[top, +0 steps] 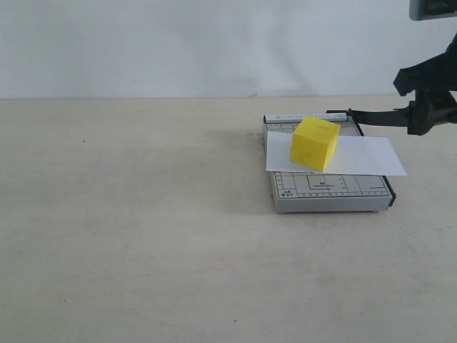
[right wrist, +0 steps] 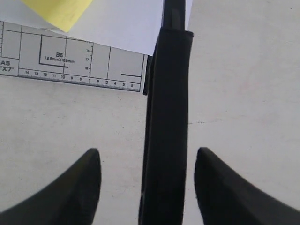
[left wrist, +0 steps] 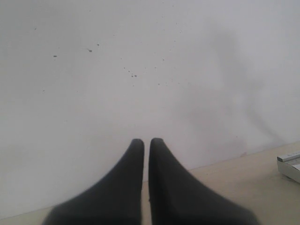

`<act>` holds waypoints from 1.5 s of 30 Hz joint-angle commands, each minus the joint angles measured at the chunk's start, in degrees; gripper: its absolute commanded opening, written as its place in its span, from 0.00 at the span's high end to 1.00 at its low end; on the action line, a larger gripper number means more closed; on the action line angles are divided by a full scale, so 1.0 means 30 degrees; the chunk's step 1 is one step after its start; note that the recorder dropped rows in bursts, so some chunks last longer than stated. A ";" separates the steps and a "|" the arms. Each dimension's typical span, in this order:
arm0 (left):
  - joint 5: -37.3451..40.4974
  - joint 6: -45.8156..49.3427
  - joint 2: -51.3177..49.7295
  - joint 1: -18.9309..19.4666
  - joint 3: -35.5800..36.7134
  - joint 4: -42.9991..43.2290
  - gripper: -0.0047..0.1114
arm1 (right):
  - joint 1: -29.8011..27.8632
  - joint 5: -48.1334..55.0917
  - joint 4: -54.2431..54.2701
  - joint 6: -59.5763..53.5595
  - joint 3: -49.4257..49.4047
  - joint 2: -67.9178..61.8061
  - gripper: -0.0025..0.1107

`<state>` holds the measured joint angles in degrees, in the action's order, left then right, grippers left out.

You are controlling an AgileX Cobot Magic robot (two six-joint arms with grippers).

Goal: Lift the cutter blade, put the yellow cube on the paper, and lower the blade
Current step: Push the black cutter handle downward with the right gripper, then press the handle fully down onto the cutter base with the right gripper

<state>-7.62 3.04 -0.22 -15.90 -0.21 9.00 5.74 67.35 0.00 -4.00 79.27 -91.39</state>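
Observation:
The yellow cube (top: 315, 143) rests on the white paper (top: 364, 156), which lies across the grey trimmer base (top: 328, 191). The black cutter blade (top: 378, 113) is lifted off the base and juts from the back hinge toward the right. Around its thick handle (right wrist: 168, 117) my right gripper (top: 423, 118) stands open, with a gap showing between the handle and each finger (right wrist: 79, 187). The right wrist view also catches a corner of the cube (right wrist: 58, 11), the paper (right wrist: 126, 23) and the gridded base (right wrist: 70, 56). My left gripper (left wrist: 146, 140) is shut on nothing, faces the white wall, and does not show in the exterior view.
The beige table (top: 143, 236) runs to the left and front of the trimmer, with a white wall (top: 178, 43) behind it. A corner of the trimmer base (left wrist: 290, 161) shows at the edge of the left wrist view.

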 commanded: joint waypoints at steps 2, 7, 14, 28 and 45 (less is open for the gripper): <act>-0.0093 0.0086 0.0072 0.0092 0.0070 -0.0055 0.92 | 0.0003 -0.0202 -0.0183 -0.0127 0.0081 -0.0010 0.83; -0.0093 0.0086 0.0072 0.0092 0.0070 -0.0055 0.92 | 0.0003 -0.0292 -0.0183 -0.0127 0.0081 -0.0010 0.97; -0.0093 0.0086 0.0072 0.0092 0.0070 -0.0055 0.92 | 0.0003 -0.1949 -0.0144 -0.0127 -0.2464 0.0564 0.97; -0.0093 0.0086 0.0072 0.0092 0.0070 -0.0055 0.92 | 0.0003 -0.7825 0.0294 -0.0127 -1.0296 0.0776 0.97; -0.0093 0.0086 0.0072 0.0092 0.0070 -0.0055 0.92 | 0.0003 -1.3538 0.0294 0.0142 -1.5238 0.0691 0.97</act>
<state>-7.62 3.04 -0.22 -15.90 -0.21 9.00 5.74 20.91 1.38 -2.42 36.30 -88.54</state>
